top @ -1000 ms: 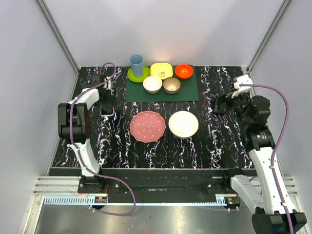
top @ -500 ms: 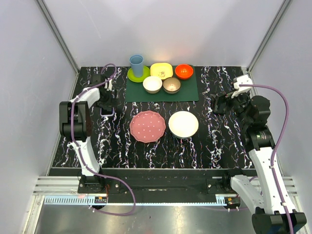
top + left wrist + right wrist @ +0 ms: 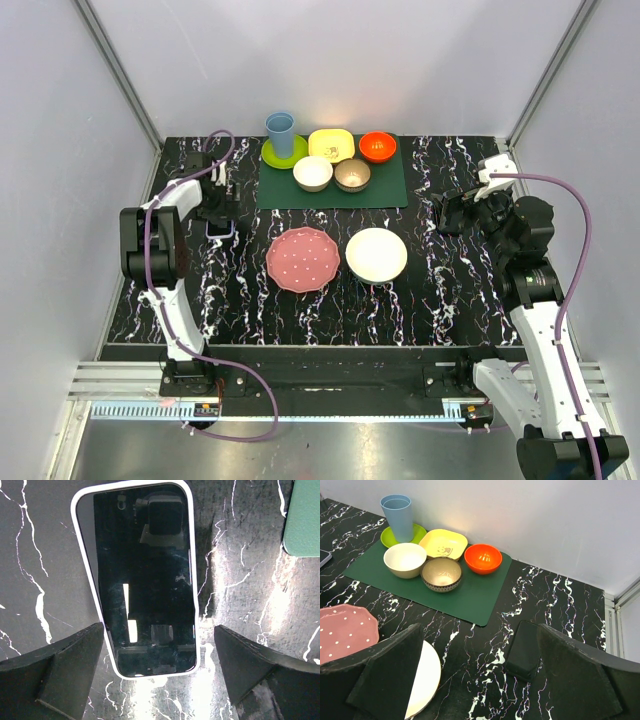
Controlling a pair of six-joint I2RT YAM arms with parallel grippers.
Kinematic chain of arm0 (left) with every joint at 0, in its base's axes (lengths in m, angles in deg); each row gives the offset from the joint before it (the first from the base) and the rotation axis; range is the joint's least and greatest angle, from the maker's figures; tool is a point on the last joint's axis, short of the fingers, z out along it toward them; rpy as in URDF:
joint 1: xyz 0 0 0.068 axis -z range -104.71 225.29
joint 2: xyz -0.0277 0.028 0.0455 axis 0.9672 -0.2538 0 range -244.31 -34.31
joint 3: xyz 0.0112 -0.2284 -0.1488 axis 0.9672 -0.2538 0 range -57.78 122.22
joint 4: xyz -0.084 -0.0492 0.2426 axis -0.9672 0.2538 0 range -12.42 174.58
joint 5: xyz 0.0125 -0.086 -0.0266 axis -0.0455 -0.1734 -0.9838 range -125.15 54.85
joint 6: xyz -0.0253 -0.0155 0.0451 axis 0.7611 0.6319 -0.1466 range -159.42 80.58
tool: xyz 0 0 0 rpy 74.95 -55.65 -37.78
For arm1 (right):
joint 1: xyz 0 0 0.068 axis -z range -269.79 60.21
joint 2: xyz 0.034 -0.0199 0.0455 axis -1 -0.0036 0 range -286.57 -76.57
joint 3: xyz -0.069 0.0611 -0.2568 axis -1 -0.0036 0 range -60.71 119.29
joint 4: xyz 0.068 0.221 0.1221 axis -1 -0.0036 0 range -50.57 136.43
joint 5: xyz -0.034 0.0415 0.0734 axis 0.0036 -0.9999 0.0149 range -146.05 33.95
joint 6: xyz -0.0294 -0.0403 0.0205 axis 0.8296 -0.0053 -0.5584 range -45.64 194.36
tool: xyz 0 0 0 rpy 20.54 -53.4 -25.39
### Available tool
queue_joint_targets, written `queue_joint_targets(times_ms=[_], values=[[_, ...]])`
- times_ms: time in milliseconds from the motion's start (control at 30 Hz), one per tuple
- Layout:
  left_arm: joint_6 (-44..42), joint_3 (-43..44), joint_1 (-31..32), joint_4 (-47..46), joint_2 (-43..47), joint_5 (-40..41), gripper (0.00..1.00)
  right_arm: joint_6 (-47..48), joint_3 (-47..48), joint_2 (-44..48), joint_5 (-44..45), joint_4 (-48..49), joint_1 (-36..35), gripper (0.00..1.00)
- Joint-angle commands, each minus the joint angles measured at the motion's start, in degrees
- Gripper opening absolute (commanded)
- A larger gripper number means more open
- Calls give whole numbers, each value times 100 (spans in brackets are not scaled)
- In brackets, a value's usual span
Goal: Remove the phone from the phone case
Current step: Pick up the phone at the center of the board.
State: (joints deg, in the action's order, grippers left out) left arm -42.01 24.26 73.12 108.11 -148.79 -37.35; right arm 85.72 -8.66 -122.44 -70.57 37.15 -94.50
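**Phone not yet out of its case; both grippers empty**

You had none of the task done at this moment. The phone (image 3: 145, 580) lay screen-up inside the phone case (image 3: 92, 580), with the pale rim showing all round it. It sat flat on the table (image 3: 450, 290), just off the near-left corner of the green mat (image 3: 390, 185). Every step was left to you, by my reading: steady the case, work the phone free, and lift it clear.

Your left gripper (image 3: 159, 630) hung right over the phone, fingers spread wide, one on each side of the case's near end, holding nothing. Whether the left finger brushed the rim could not be told. Your right gripper (image 3: 479, 627) was just as wide and just as empty, and hovered off the mat's right edge.

The count, from the near side outward:
- **Near side of the mat:** two plates, one pink plate (image 3: 303, 259) and one white plate (image 3: 376, 255).
- **Left of the mat's near corner:** one phone and one case.
- **Off the mat's right edge:** one dark flat slab (image 3: 522, 650), phone-shaped. Whether it was a phone could not be told.
- **On the mat, near row:** one white bowl (image 3: 313, 173) and one brown bowl (image 3: 352, 175).
- **On the mat, far row:** one yellow dish (image 3: 331, 144) and one orange bowl (image 3: 378, 146), which made three bowls in all.
- **At the mat's far-left corner:** one lime saucer (image 3: 290, 160) carrying one blue cup (image 3: 280, 130).
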Motion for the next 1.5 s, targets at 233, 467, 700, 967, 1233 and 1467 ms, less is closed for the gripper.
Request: queue_joint_targets(times_ms=[233,467,700,967,1233,1467], values=[[180,-74,-99,-284,365,-194,99,69,7,43,-68,225,14,100],[154,101,-90,-64,14,-88,99,69,-2,51,-77,216,5,100],[154,137,-90,-20,-66,87,99,69,-2,16,-86,216,14,100],[136,233,-90,138,-250,158,99,77,-11,25,-86,216,14,100],[4,330,-46,252,-356,202,84,86,-11,16,-94,216,14,100],[-365,339,-11,375,-286,211,27,86,-11,8,-103,225,14,100]])
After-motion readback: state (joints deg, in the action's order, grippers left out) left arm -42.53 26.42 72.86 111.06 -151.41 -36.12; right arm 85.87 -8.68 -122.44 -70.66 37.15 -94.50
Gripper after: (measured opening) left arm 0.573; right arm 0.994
